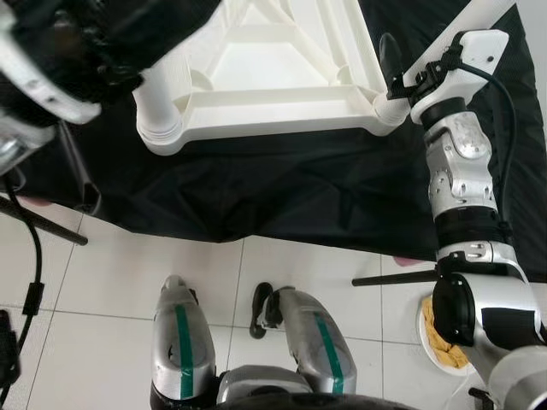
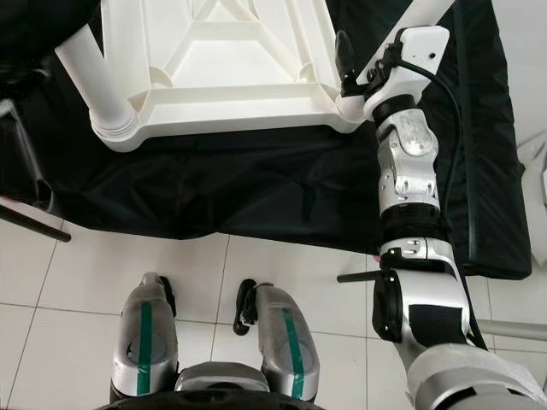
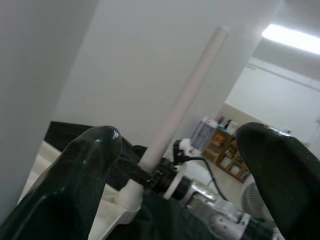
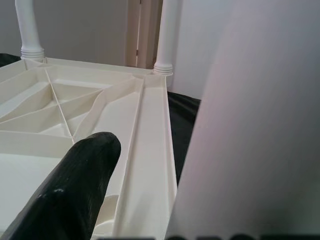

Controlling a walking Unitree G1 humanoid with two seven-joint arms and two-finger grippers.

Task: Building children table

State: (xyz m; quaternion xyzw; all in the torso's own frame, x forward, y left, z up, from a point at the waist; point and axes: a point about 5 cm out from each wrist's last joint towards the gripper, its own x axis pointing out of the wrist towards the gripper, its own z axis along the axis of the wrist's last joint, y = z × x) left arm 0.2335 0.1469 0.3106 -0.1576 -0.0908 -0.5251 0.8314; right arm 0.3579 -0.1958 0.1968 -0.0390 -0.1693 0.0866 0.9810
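A white plastic table (image 1: 282, 77) lies upside down on a black cloth (image 1: 299, 196). Its ribbed underside (image 4: 75, 110) faces up. My right gripper (image 1: 402, 73) is at the near right corner, open around the white leg (image 2: 423, 13) just above its socket. One black finger (image 1: 391, 55) shows on the leg's inner side; the other is hidden behind it. That leg (image 4: 250, 140) looms close in the right wrist view. The near left leg (image 1: 158, 107) stands in its socket, with my left gripper (image 3: 180, 135) raised beside it, open, nothing between its fingers (image 3: 95, 160).
Two far legs (image 4: 27, 30) stand in their corners. The cloth ends on white floor tiles. Black tripod rods (image 1: 51, 226) (image 1: 393, 278) lie at the cloth's edge. A plate with something yellow (image 1: 444, 337) sits on the floor at my right. My own legs (image 1: 184, 342) are below.
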